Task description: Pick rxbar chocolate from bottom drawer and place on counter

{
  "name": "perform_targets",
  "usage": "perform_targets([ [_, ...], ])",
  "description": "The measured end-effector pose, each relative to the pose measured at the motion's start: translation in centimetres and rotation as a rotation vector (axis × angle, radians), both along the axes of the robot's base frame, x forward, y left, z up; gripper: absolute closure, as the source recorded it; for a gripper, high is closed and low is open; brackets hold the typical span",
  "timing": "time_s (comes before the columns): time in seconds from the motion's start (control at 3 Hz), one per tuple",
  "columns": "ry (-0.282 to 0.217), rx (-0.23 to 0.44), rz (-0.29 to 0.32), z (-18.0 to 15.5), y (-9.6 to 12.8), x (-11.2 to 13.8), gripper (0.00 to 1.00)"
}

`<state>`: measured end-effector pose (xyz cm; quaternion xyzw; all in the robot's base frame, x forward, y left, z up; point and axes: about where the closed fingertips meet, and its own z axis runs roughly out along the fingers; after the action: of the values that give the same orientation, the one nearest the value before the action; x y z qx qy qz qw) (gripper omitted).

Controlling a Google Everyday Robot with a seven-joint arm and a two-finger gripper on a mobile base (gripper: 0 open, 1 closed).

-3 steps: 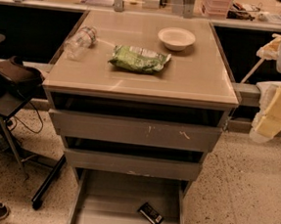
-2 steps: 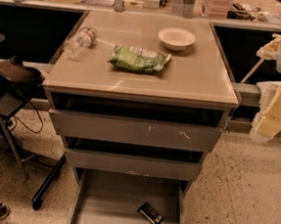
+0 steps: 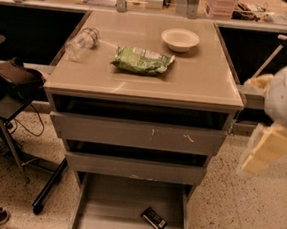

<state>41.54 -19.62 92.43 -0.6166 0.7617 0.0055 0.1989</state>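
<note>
Black-wrapped, the rxbar chocolate (image 3: 153, 219) lies untouched on the floor of the open bottom drawer (image 3: 109, 210), toward its front right. My end effector (image 3: 262, 151) has sunk lower beside the cabinet's right side, well apart from the bar; it is fully open. I judge the reach only begun, with the counter (image 3: 202, 77) for later.

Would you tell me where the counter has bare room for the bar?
The counter is bare along its front strip, ahead of the green bag, and down its right side in front of the bowl. The back left is crowded by the bottle and bag. The gripper hangs right of the cabinet.
</note>
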Motion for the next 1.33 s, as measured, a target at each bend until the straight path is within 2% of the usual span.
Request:
perform_targets([
  [0.33,0.037,0.138,-0.003,-7.5,2.0,-2.0,0.00],
  [0.67,0.152,0.248,-0.038,-19.5,3.4,-3.4,0.00],
  [1.0,0.317,0.275,-0.106,-33.1,4.1,-6.4,0.00],
  [1.33,0.407,0.285,-0.188,-43.3,4.1,-7.2,0.00],
])
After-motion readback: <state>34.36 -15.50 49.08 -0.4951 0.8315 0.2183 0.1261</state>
